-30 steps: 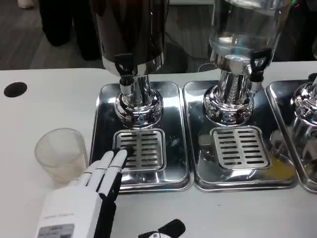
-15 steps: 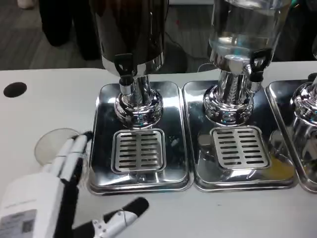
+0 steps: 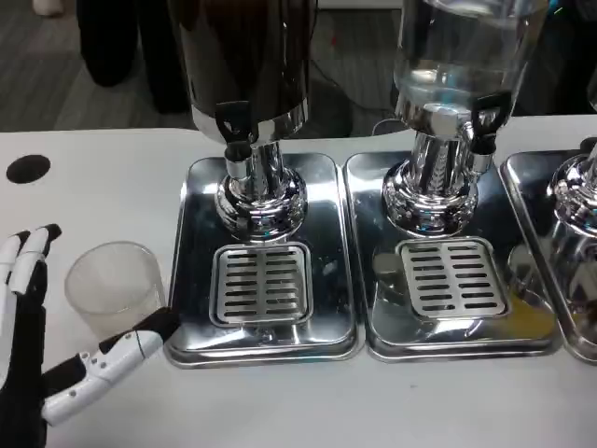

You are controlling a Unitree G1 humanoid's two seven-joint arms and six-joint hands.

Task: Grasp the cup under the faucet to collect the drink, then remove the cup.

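White table [image 3: 112,177]; one cup [image 3: 114,288]; three dispensers [image 3: 250,103]

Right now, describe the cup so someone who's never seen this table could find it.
Start at the dark drink dispenser on the leftmost steel tray. Just left of that tray, on the white table, stands the cup: the only clear plastic tumbler, empty, between the left hand's spread fingers.

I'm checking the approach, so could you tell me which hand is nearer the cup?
Left. The left hand brackets the cup, fingers to its left and thumb at its right. I see no right hand to compare.
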